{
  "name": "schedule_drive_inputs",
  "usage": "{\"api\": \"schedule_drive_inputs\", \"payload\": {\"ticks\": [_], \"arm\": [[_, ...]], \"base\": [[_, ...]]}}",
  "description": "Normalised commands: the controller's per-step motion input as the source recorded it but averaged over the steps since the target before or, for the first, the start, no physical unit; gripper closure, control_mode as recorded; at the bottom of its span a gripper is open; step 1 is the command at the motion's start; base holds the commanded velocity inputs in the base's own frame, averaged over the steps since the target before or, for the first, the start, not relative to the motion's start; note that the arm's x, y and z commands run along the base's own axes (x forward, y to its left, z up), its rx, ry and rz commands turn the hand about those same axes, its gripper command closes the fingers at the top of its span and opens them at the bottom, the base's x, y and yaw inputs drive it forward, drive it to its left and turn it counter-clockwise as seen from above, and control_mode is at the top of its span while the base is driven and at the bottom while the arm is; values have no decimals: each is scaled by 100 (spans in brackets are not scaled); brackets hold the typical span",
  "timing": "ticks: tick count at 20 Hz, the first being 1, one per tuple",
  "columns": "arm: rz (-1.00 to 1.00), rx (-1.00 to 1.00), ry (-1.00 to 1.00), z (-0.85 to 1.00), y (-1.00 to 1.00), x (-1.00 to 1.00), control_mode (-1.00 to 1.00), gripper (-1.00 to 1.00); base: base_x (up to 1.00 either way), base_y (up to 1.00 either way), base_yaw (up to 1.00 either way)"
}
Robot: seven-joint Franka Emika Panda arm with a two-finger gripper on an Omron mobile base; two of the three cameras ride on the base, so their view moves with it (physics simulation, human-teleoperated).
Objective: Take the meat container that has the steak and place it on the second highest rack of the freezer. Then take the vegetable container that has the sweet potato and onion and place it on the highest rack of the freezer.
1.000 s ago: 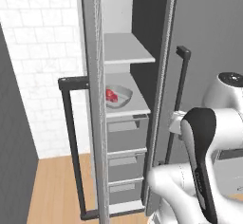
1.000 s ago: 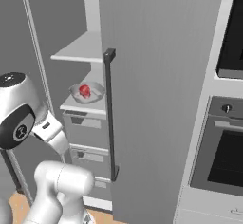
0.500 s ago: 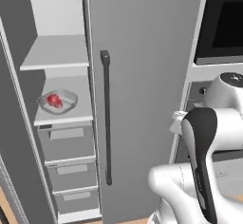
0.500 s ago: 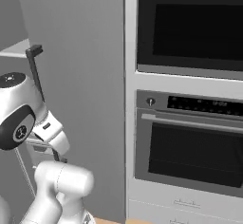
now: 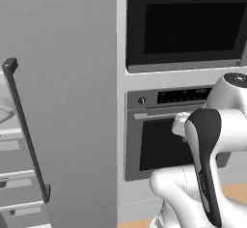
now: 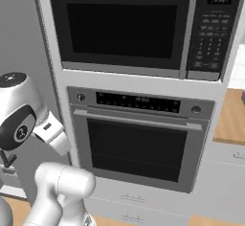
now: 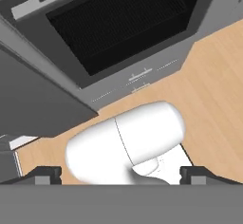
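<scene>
The freezer point(image 5: 62, 77) fills the left of the left base view, its grey door closing off most of the inside, with a long dark bar handle point(image 5: 26, 130). At the far left edge a sliver of its pale interior shows, with the rim of a container point(image 5: 3, 112) on a shelf and grey drawers point(image 5: 14, 193) below; the steak cannot be made out. The vegetable container, sweet potato and onion are out of view. My gripper point(image 7: 121, 175) is open and empty, its fingertips point(image 7: 47, 173) wide apart, pointing down at the wooden floor in front of the oven.
A black microwave point(image 6: 124, 24) sits above a black wall oven point(image 6: 139, 143) straight ahead. Grey drawers point(image 6: 129, 206) lie under the oven. A wooden counter point(image 6: 232, 117) starts at the right. Wooden floor point(image 7: 209, 90) lies below the hand.
The whole picture has swung right from the open freezer to the oven and microwave column, so the base has moved. The gripper stays open.
</scene>
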Motion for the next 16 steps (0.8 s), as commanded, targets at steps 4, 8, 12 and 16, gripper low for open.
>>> {"api": "schedule_drive_inputs", "payload": {"ticks": [4,8,12,16], "arm": [[0,0,0,0,0,0,100,-100],[0,0,0,0,0,0,100,-100],[0,0,0,0,0,0,100,-100],[0,0,0,0,0,0,100,-100]], "base": [[28,-100,0],[27,-100,0],[28,-100,0],[30,-100,0]]}}
